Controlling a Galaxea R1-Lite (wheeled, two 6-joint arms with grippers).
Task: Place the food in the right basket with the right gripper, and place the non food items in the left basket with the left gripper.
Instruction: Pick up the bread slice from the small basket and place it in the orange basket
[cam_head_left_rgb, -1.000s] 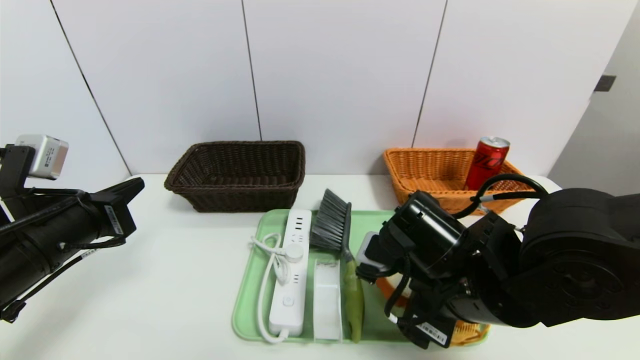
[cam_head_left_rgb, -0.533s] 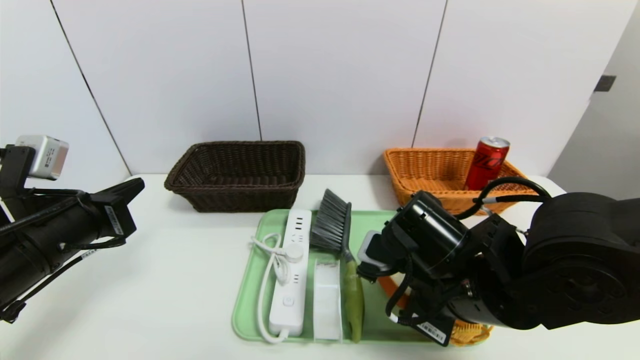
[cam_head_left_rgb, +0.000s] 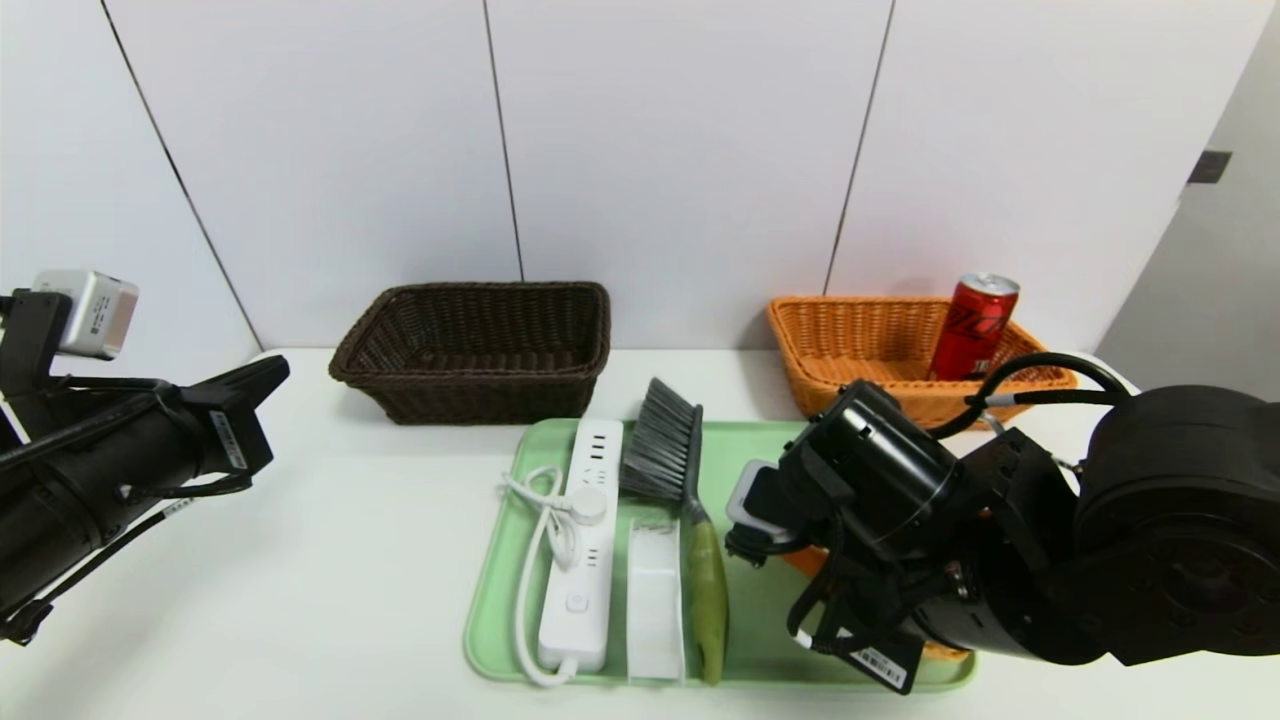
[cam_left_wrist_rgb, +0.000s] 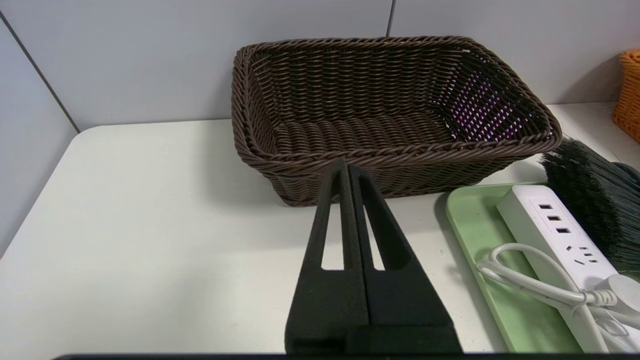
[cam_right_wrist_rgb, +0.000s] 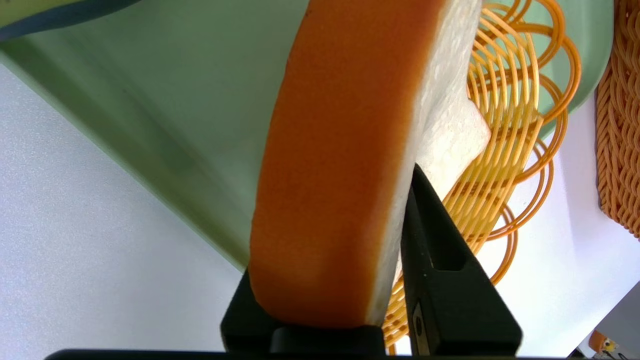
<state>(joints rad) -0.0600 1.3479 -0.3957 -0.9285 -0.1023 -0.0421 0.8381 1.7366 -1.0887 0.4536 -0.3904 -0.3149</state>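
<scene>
Bread (cam_right_wrist_rgb: 335, 165) sits between the fingers of my right hand (cam_right_wrist_rgb: 370, 245), gripped, above the green tray (cam_head_left_rgb: 760, 640). Left hand (cam_head_left_rgb: 275, 375) parked, closed, left of the tray.

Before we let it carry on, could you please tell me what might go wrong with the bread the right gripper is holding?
The bread sticks out well past the right gripper, so it might tilt or slip.
It also overlaps the wicker tray in the wrist view and could drag it.
The can stands in the orange basket and might get knocked.
</scene>
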